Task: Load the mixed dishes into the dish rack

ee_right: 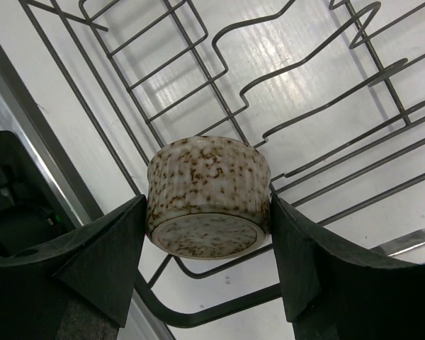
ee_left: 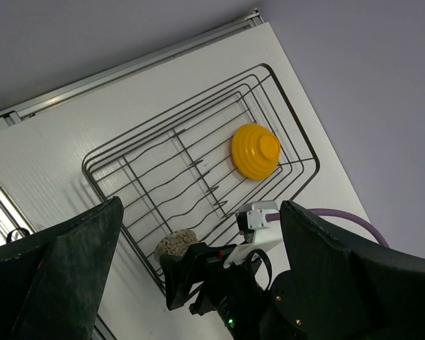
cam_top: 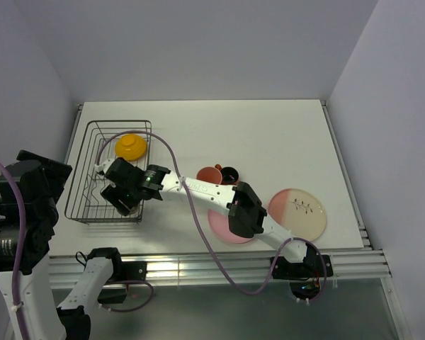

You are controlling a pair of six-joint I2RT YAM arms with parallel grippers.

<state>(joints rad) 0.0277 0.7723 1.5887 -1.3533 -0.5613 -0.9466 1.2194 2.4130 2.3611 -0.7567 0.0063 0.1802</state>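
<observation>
I have the right end effector (ee_right: 209, 248) clamped across the speckled cup (ee_right: 207, 188), low over the rack (cam_top: 92, 177) near corner for a short drop onto its wires, while the left end effector (ee_left: 202, 269) hangs wide open, clear.

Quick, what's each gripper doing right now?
Left gripper: open, holding nothing.
Right gripper: closed on the small speckled beige cup, over the dish rack.

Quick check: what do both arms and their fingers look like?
Both the right arm and the left arm have white links with chunky black joint housings. A purple cable trails along each. The fingers are broad, matte black wedges.
</observation>
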